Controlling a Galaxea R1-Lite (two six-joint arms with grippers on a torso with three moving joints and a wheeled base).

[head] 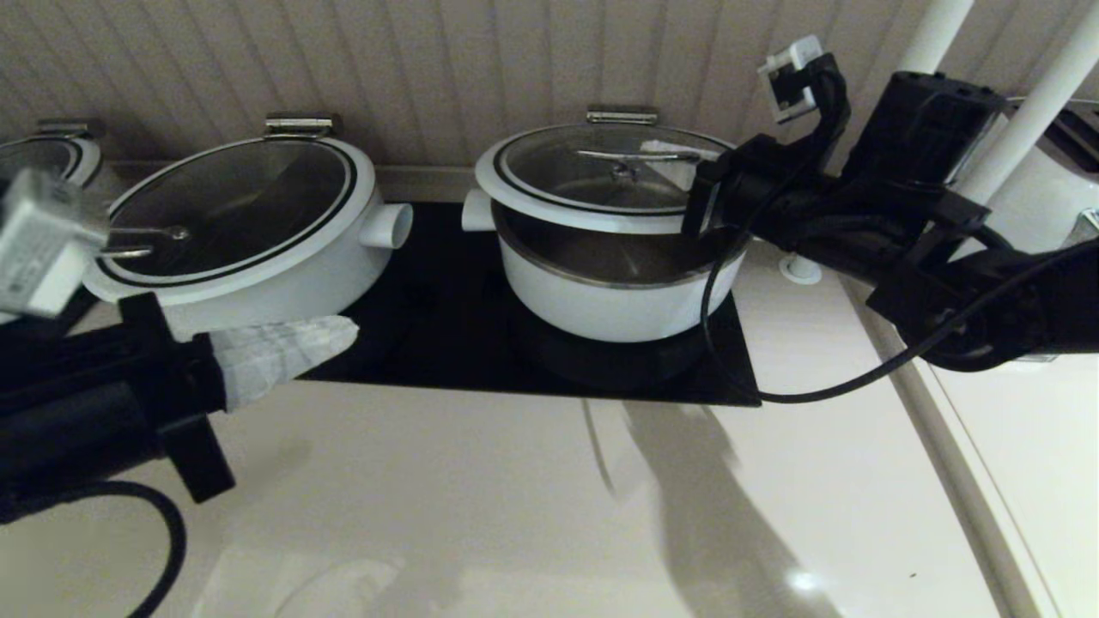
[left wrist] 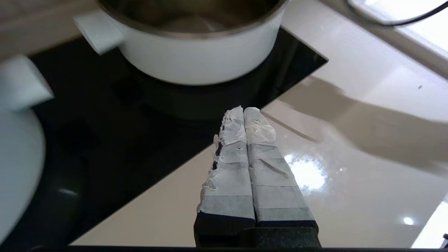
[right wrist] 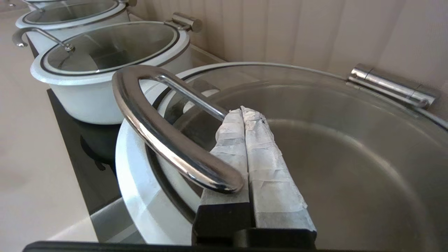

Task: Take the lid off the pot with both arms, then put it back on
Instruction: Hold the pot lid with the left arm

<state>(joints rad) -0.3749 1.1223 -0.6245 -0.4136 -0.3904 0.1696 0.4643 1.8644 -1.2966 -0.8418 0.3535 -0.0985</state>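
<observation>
The lid (head: 601,184), glass with a white rim, is tilted up at its front above the deep white pot (head: 618,300), held at the back by its steel hinge bracket (head: 622,113). My right gripper (head: 665,150) is shut. In the right wrist view its taped fingers (right wrist: 241,110) are tucked under the lid's steel handle (right wrist: 157,136), which rests on them above the rim (right wrist: 127,168). My left gripper (head: 348,329) is shut and empty, left of the pot over the cooktop's front edge. The left wrist view shows it (left wrist: 244,109) pointing at the pot (left wrist: 199,59).
A wider, shallower white pot with its own lid (head: 249,223) stands on the left of the black cooktop (head: 446,318). Another lidded pot (head: 43,154) is at the far left. White poles (head: 1030,112) rise at the right. The cream counter (head: 515,498) lies in front.
</observation>
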